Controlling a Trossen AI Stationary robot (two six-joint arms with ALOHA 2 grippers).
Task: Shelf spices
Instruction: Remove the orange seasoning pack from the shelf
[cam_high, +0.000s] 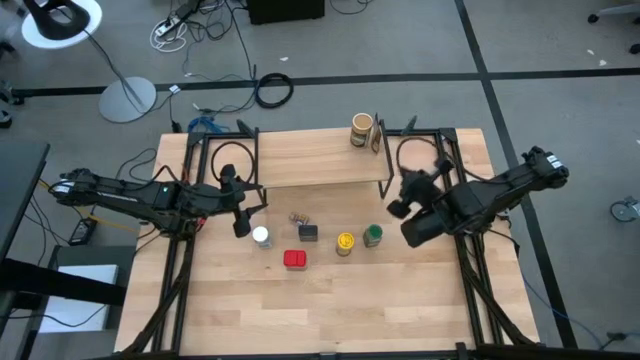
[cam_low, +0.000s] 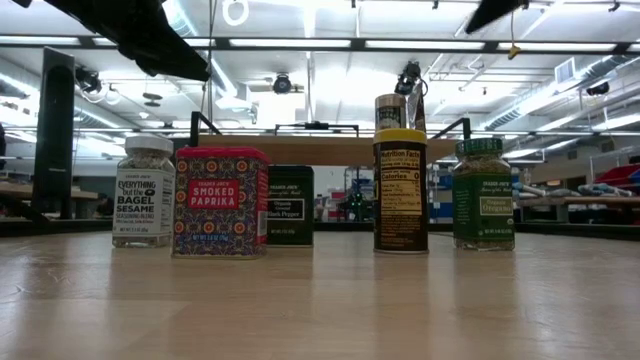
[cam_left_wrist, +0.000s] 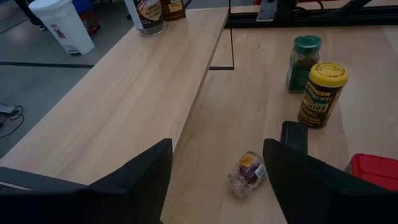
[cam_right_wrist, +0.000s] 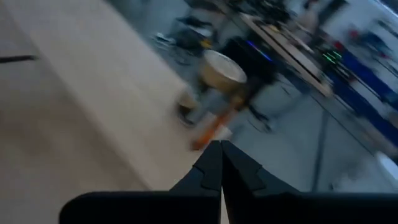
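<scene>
The shelf (cam_high: 320, 158) stands at the table's far middle on thin black legs. A brown canister (cam_high: 362, 130) and a second jar (cam_left_wrist: 174, 6) stand upright on its right end. On the table in front of it are a white-lidded jar (cam_high: 261, 237), a dark tin (cam_high: 307, 233), a red tin (cam_high: 294, 260), a yellow-lidded jar (cam_high: 345, 243) and a green jar (cam_high: 372, 236), all upright. A small jar (cam_left_wrist: 247, 174) lies on its side. My left gripper (cam_high: 243, 215) is open, left of the small jar and apart from it. My right gripper (cam_high: 400, 205) is shut, by the shelf's right end.
The arms' black frames (cam_high: 225, 160) flank the shelf on both sides. Bare table (cam_high: 330, 310) lies toward the near edge. In the low view the jars stand in a row, with the red tin (cam_low: 220, 202) nearest the white-lidded jar (cam_low: 146, 190).
</scene>
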